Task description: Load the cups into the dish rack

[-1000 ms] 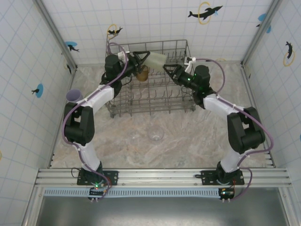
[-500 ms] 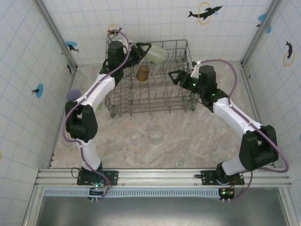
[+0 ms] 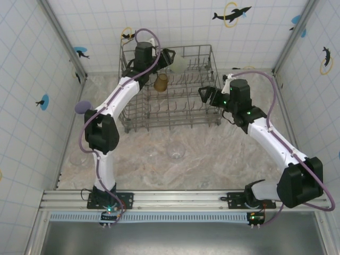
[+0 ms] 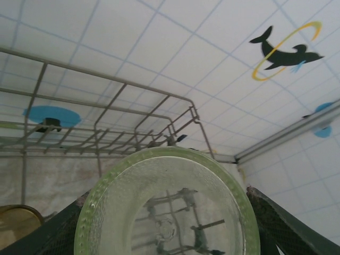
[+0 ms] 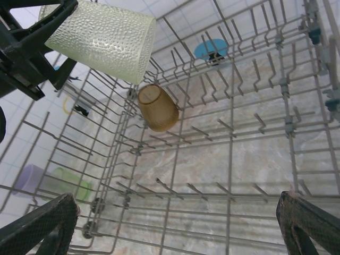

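My left gripper (image 3: pixel 169 57) is shut on a pale green cup (image 3: pixel 179 63), held on its side above the back of the dish rack (image 3: pixel 208 121). The left wrist view looks through the cup's base (image 4: pixel 167 207), with a finger on each side. Seen from the right wrist, this cup (image 5: pixel 101 40) hangs over the tines. An amber cup (image 3: pixel 160 82) stands tilted among the tines at the rack's back left, also seen as the amber cup (image 5: pixel 158 108). My right gripper (image 3: pixel 204 94) is open and holds nothing over the rack's right side; its fingertips (image 5: pixel 40 226) are spread wide.
A lilac cup (image 3: pixel 82 108) stands on the table left of the rack, and the right wrist view shows a green cup (image 5: pixel 69 183) beside it. A clear cup (image 3: pixel 176 152) sits in front of the rack. Tiled walls close in on both sides and the back.
The right gripper has opened, let go of the green cup and drawn back to the right. The left gripper has carried the cup toward the rack's back.
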Robot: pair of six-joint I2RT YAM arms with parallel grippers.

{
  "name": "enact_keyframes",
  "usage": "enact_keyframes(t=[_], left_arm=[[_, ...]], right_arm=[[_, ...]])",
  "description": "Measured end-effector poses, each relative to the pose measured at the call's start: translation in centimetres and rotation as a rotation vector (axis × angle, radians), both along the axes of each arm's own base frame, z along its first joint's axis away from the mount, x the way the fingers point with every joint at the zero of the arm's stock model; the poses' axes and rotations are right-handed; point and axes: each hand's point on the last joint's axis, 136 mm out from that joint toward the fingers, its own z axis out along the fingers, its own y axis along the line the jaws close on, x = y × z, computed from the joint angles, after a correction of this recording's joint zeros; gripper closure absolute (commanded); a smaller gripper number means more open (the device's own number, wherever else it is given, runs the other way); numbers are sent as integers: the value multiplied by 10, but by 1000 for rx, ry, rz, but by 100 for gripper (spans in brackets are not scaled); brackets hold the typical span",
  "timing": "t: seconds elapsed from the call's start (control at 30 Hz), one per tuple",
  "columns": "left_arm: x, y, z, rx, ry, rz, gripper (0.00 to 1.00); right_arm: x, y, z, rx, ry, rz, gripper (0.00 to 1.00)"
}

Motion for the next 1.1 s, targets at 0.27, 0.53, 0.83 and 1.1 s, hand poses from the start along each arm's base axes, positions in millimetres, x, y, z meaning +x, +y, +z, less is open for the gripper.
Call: enact_keyframes(t=[0.27, 0.53, 0.83, 1.1], left_arm=[[10, -6, -31, 165, -21, 34, 100], [16, -20, -40, 243, -65, 17, 100], [15, -25, -45, 383, -131, 40, 100], [15, -30, -50, 451, -164, 44, 100]], right_arm=[[5, -18, -12, -58, 6, -58, 1], [10, -34, -20, -78, 13, -108, 1], [9, -39, -18, -64, -12, -117, 1], [8, -38, -14, -51, -24, -105, 1]])
